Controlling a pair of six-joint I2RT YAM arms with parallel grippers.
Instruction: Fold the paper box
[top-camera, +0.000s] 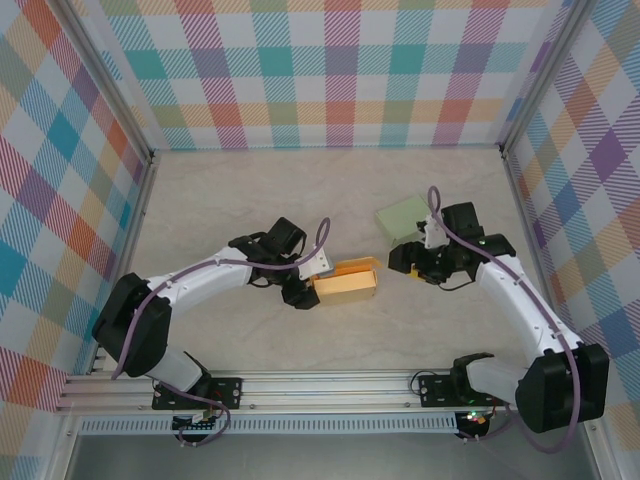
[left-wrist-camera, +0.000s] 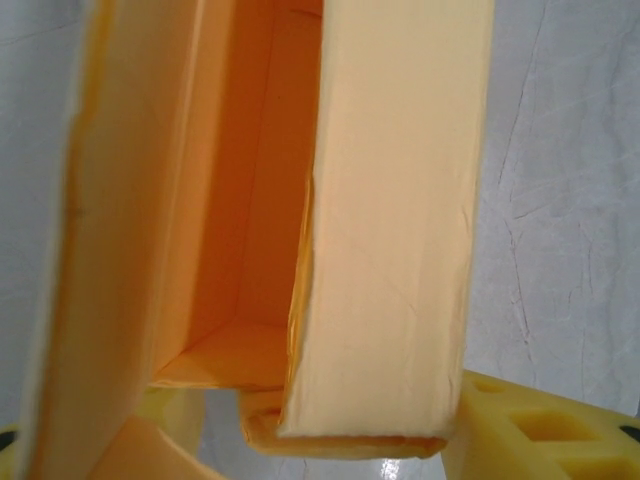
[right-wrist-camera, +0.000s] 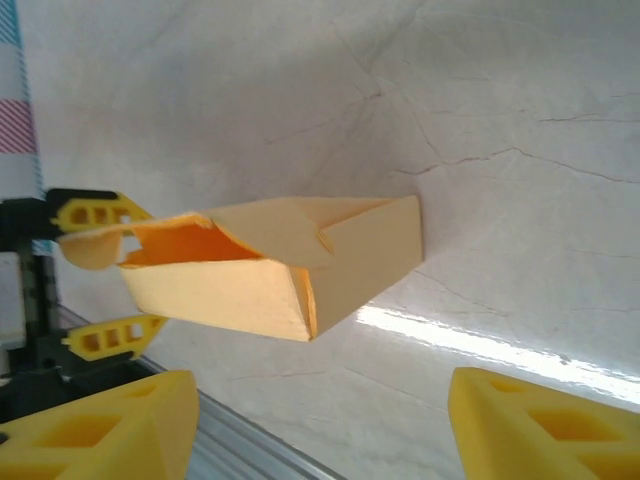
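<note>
The orange paper box (top-camera: 348, 283) stands in the middle of the table, with its long opening facing up. In the left wrist view the box (left-wrist-camera: 390, 220) is close up, showing its orange inside and a pale flap folded partly over the opening. My left gripper (top-camera: 308, 283) is open, its yellow fingers (left-wrist-camera: 540, 430) astride the box's left end. From the right wrist, the box (right-wrist-camera: 300, 265) lies ahead with its far end closed, and the left arm's fingers (right-wrist-camera: 95, 212) flank it. My right gripper (top-camera: 400, 262) stands open just right of the box, holding nothing.
A pale green folded box (top-camera: 405, 216) rests behind the right gripper. Checked walls enclose the table on three sides. A metal rail (top-camera: 330, 385) runs along the near edge, close below the box in the right wrist view.
</note>
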